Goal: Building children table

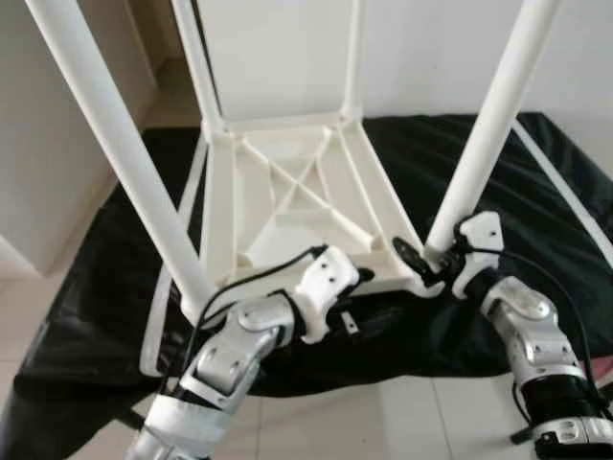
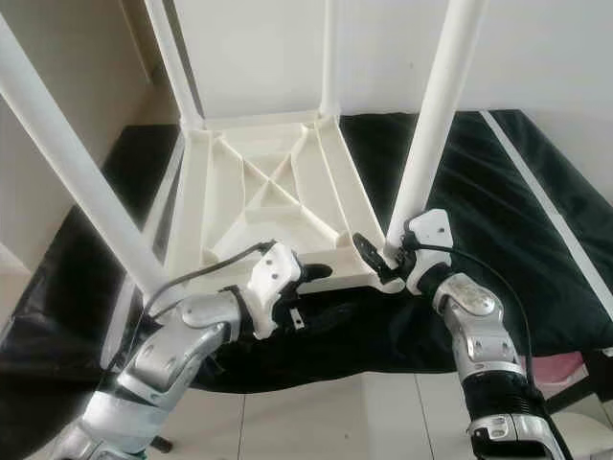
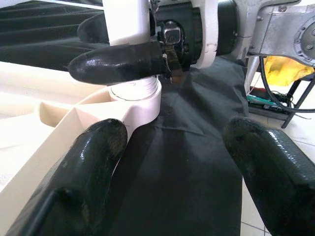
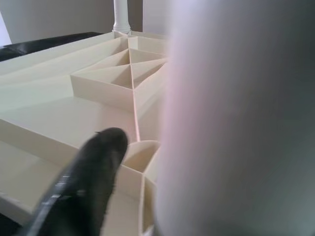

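Note:
A white plastic children's table [image 1: 287, 201] lies upside down on a black sheet [image 1: 536, 192], with its legs pointing up. My right gripper [image 1: 426, 257] is open around the base of the near right leg [image 1: 488, 125], just above its corner socket [image 3: 135, 91]. In the right wrist view that leg [image 4: 231, 123] looms beside one black finger [image 4: 88, 177] over the ribbed underside. My left gripper [image 1: 359, 278] is open at the table's front edge, close to the same corner. One of its fingers [image 3: 88, 172] lies along the rim, the other finger [image 3: 275, 172] over the sheet.
The near left leg [image 1: 115, 144] slants up across the left of the view. Two far legs [image 1: 196, 57] stand by the white wall. A white strip [image 1: 565, 192] lies on the sheet at the right. Tiled floor [image 1: 402, 422] runs in front, with yellow clutter [image 3: 285, 69] nearby.

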`<state>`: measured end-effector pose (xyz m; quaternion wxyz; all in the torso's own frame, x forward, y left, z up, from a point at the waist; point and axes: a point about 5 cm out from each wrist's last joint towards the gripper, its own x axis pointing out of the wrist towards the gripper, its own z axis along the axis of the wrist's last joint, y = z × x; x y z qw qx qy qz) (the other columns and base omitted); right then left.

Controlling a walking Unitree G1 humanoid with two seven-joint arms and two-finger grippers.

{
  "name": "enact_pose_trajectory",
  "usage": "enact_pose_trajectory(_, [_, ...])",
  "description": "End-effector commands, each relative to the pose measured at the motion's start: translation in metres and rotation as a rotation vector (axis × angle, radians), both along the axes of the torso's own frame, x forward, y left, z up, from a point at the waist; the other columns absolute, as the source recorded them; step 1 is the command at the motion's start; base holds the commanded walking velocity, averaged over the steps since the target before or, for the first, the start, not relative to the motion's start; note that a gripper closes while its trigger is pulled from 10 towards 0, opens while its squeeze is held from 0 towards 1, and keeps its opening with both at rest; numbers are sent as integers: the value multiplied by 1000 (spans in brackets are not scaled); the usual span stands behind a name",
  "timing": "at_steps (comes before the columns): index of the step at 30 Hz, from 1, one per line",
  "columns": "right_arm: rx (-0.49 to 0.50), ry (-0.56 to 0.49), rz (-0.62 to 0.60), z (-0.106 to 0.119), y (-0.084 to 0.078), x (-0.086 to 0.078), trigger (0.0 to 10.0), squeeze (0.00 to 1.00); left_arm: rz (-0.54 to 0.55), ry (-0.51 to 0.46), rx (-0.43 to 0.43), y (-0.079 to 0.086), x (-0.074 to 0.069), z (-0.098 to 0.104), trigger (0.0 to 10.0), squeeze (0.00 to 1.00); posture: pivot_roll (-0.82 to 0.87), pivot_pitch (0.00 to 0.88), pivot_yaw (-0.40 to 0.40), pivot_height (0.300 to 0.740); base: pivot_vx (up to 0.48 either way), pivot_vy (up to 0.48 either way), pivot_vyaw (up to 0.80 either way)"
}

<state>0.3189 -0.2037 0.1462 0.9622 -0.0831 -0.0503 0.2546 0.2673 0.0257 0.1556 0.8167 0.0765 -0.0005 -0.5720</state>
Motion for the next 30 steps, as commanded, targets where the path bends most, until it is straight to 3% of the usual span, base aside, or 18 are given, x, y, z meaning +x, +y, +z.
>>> enact_pose_trajectory(1, [-21,22,25,-6,1,-1,0,0,3,-6,3,-1,-1,1,10000,0,-73,12,24,740,0,0,0])
enact_pose_trajectory(8, [-21,50,3,-16,-7,-4,0,0,-2,-8,1,-1,-2,-1,10000,0,-79,6,22,740,0,0,0])
enact_pose_trajectory(9, [-13,56,-16,-18,-8,-4,1059,0,-1,-11,2,-1,-2,-1,10000,0,-83,5,24,740,0,0,0])
enact_pose_trajectory(11, [-7,59,-27,-19,-9,-4,1059,0,0,-12,3,-1,-1,-2,10000,0,-86,3,26,740,0,0,0])
enact_pose_trajectory(12, [8,63,-35,-21,-9,-4,10000,0,2,-10,-6,-2,-1,-1,10000,0,-89,0,28,740,0,0,0])
enact_pose_trajectory(16, [44,65,-41,-22,-7,-7,10000,0,5,10,-40,-3,1,2,10000,0,-96,0,32,740,0,0,0])
enact_pose_trajectory(20, [142,70,-269,-21,-8,-7,10000,0,48,-15,-19,-2,8,1,10000,0,-106,0,36,740,0,0,0])
enact_pose_trajectory(22, [151,74,-281,-21,-7,-7,10000,0,58,-14,-17,-2,9,1,10000,0,-106,0,36,740,0,0,0])
enact_pose_trajectory(24, [200,87,-383,-23,-4,-9,10000,0,99,-10,-24,0,14,0,10000,0,-113,0,38,740,0,0,0])
enact_pose_trajectory(30, [236,113,-535,-29,7,-15,10000,0,150,-13,-16,1,21,-2,10000,0,-116,0,41,740,0,0,0])
